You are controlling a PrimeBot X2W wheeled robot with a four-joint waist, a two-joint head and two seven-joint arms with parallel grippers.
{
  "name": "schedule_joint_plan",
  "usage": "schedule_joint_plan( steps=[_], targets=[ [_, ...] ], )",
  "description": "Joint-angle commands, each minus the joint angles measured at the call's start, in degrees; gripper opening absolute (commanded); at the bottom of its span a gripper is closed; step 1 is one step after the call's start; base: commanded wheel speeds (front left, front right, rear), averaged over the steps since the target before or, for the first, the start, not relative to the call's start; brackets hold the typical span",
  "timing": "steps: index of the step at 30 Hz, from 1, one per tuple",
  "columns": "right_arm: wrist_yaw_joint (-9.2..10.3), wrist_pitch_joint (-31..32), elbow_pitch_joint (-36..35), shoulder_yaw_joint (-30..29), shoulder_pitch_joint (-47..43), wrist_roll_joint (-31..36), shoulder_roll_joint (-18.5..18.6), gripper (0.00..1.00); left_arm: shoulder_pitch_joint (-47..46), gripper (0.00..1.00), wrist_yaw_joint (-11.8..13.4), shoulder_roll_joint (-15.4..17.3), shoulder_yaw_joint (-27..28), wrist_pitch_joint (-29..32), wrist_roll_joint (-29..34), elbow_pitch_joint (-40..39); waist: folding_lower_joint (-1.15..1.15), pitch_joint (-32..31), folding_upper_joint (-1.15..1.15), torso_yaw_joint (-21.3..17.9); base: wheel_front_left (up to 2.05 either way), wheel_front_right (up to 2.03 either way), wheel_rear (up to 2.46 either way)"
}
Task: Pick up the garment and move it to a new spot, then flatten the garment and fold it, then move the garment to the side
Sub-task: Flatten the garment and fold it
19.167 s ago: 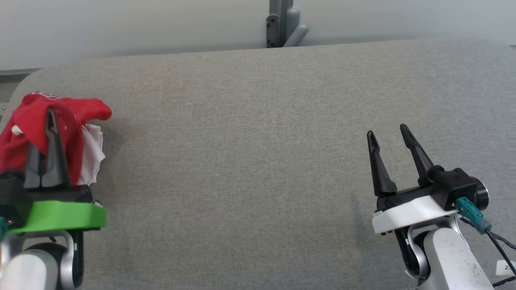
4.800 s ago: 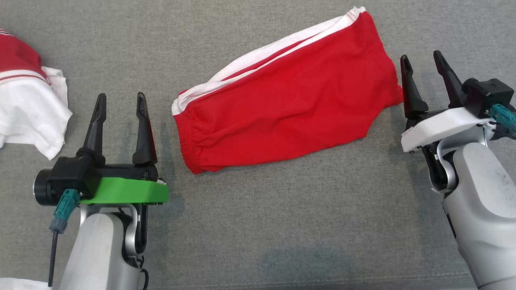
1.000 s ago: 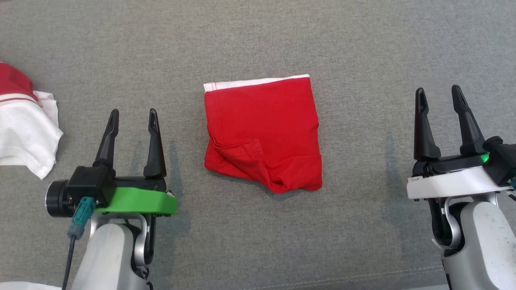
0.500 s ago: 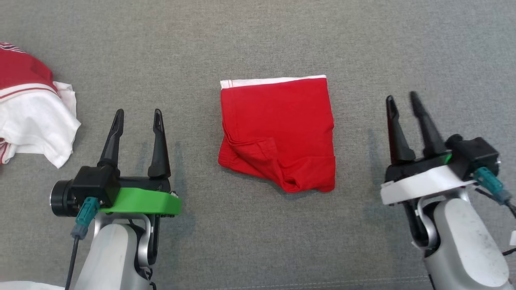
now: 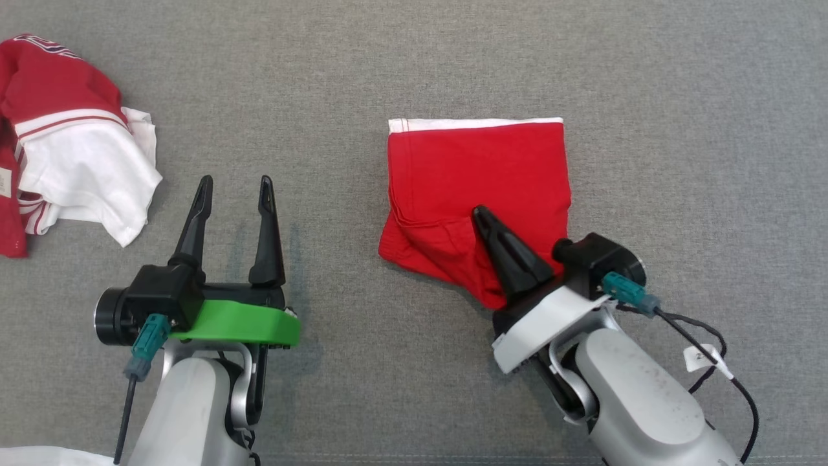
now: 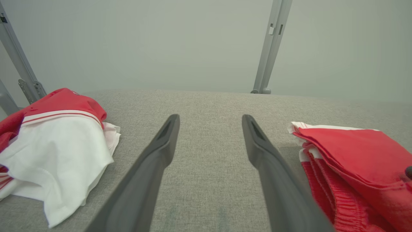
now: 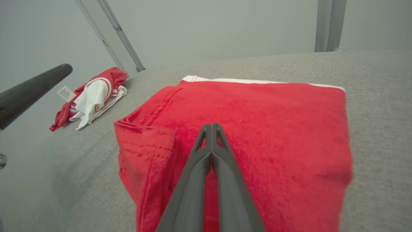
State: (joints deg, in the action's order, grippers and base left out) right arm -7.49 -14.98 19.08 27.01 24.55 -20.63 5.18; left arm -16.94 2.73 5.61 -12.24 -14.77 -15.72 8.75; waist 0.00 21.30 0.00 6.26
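Note:
The garment (image 5: 479, 175), red shorts with a white edge, lies folded into a rough square on the grey table. My right gripper (image 5: 480, 212) is shut, its fingers pressed together and pointing up-left over the garment's near half. The right wrist view shows these closed fingertips (image 7: 211, 125) lying above the red garment (image 7: 257, 106) with no cloth between them. My left gripper (image 5: 234, 184) stands open to the garment's left, apart from it. Through the left wrist view, that gripper (image 6: 210, 117) is over bare table, with the garment (image 6: 354, 154) to its right.
A crumpled red-and-white clothing pile (image 5: 71, 149) lies at the table's far left, also visible as the pile (image 6: 58, 141) beside my left fingers. A grey post (image 6: 270, 48) stands behind the table's far edge. A white cloth edge (image 5: 39, 458) shows at the bottom left.
My right gripper has shut and swung left from beside the garment to over its near half. The head camera has shifted, so the whole picture has slid right. The left gripper holds still.

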Motion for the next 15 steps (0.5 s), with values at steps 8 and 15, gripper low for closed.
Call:
schedule_joint_plan(
  steps=[8,15],
  targets=[
    [0.0,-0.24,4.55,9.95,2.35,-3.8,-0.44,0.0,-0.22,1.0,0.0,-0.3,-0.05,-0.38,-0.62,0.45,0.0,0.05,0.0,1.29,0.0,0.0,0.0],
    [0.0,-0.1,2.18,15.8,0.76,-6.32,1.17,0.0,0.61,1.0,0.2,-0.25,0.66,-0.45,-0.85,0.94,0.0,-0.52,0.0,0.71,0.0,0.0,0.0]
  ],
)
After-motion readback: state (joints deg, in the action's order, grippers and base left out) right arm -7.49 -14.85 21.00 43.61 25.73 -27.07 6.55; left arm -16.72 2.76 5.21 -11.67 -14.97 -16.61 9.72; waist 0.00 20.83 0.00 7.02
